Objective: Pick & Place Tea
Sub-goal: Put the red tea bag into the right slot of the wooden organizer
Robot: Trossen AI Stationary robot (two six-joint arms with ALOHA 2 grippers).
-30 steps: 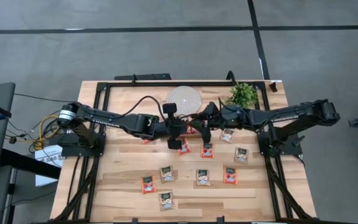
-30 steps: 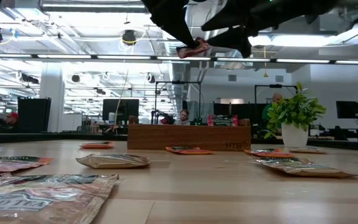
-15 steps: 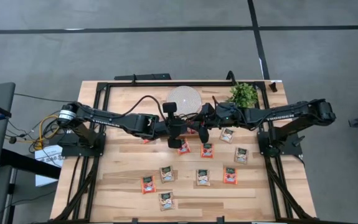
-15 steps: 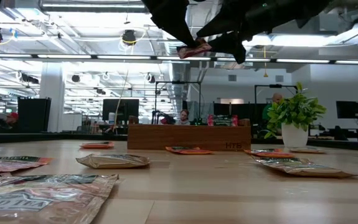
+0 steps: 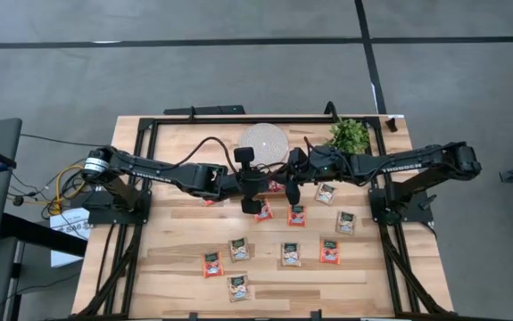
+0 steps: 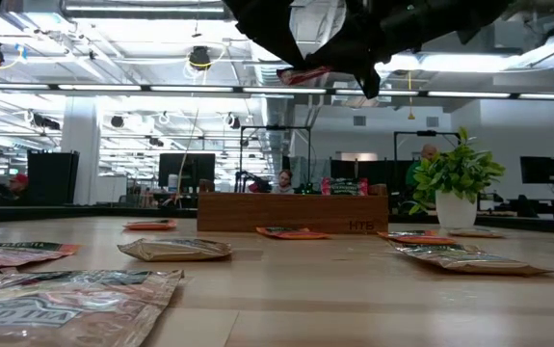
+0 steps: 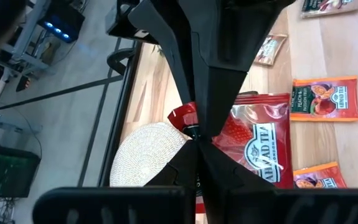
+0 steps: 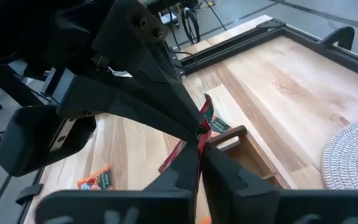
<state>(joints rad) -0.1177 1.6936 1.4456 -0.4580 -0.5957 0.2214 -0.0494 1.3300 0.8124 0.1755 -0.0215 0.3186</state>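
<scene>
Fingers of both grippers were closed on the same red-orange flat tea sachet [image 7: 253,146], held up in the air above the middle of the light wooden table [image 5: 176,267]. The left gripper [image 7: 197,138] pinched the sachet at one edge, and the right gripper [image 8: 201,138] met it from the opposite side, with its dark fingers pressed together on the same thin packet. In the low view the sachet [image 6: 303,75] hung well above the table top, between the two dark arms. Under this meeting point stood the brown wooden tray [image 6: 293,211], and the round white woven disc [image 5: 263,140] lay just beside it. The other tea sachets, some red-orange [image 5: 211,264] and some pale tan [image 5: 291,254], lay flat and spread over the middle and near half of the table. A small green plant in a white pot [image 6: 455,183] stood near the far right corner.
</scene>
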